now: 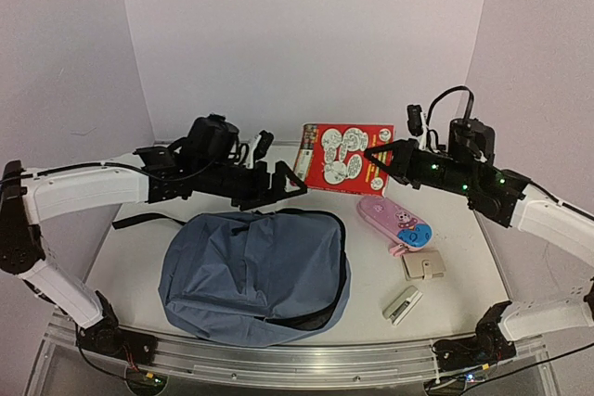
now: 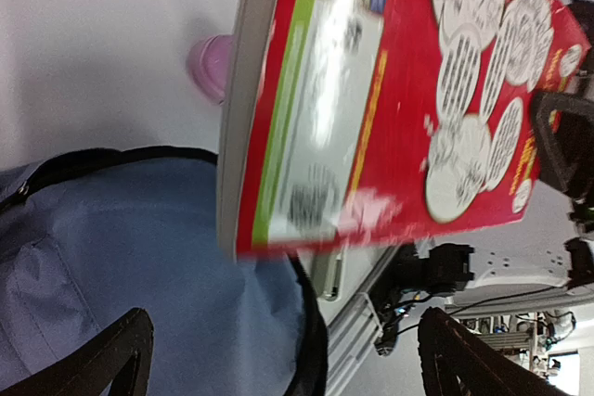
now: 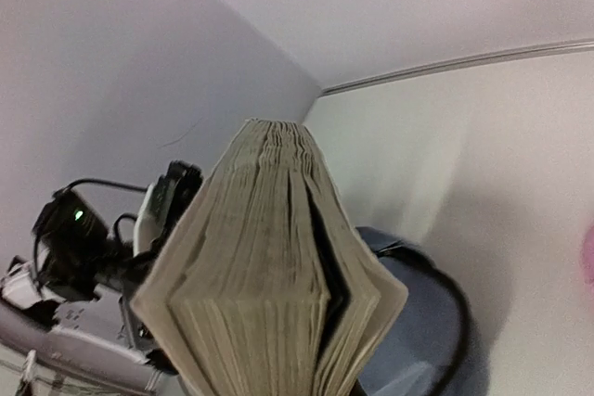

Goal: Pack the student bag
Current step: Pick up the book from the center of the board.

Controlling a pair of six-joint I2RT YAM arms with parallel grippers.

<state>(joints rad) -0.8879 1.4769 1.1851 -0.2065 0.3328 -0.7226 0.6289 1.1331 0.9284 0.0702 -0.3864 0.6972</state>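
Lying flat on the near left of the white worktop (image 1: 371, 266), the dusty-blue student bag (image 1: 251, 275) took up most of the room. Its black zipper curved round the right-hand side and a black strap trailed out to the left. Just over its far edge hung the left end effector (image 1: 290, 183), its two dark fingers (image 2: 102, 359) spread wide with nothing between them. Across from it, the right end effector (image 1: 388, 159) was clamped on the right edge of a thick red paperback (image 1: 342, 157). It held the book upright beyond the bag, between the two arms, with the cover facing forward and the yellowed page edges turned toward that arm's wrist camera. To the right of the bag lay a pink pencil case (image 1: 397, 223). Nearer the front were a small beige wallet (image 1: 423, 266) and a little white-and-grey stapler-like item (image 1: 403, 305), all apart from the bag.
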